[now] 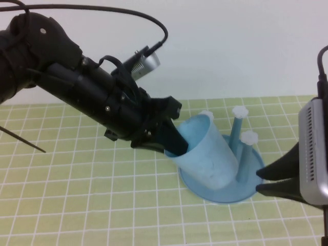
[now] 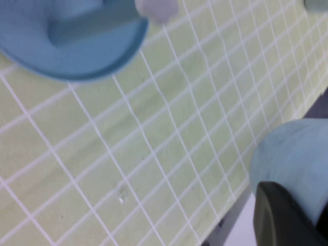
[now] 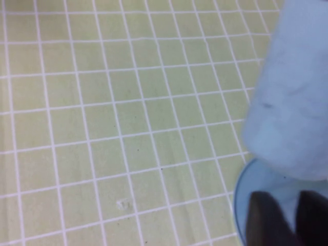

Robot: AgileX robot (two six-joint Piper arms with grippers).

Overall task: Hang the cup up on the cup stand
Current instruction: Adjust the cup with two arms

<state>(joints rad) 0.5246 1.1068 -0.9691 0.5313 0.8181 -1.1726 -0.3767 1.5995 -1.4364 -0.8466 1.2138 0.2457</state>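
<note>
On the left of the high view the left arm, matte black and chunky, slants down over the green mat (image 1: 77, 205) with its white grid lines. The left gripper (image 1: 171, 143) has one finger dipped inside the cup (image 1: 207, 154), and its jaws are clamped on the cup's rim. The cup is a smooth, pale blue plastic tumbler, tapered and without a handle, tilted with its open mouth up and toward the left arm; its lower end sits over the cup stand (image 1: 225, 192), among the posts. The stand is a round, deeper blue dish with slim upright posts topped by white flower-shaped caps; three caps show. At the right edge the right gripper (image 1: 266, 182), two black pointed fingers (image 1: 279, 166) below a ribbed grey housing, sits just beside the dish rim, jaws a narrow gap apart and holding nothing
</note>
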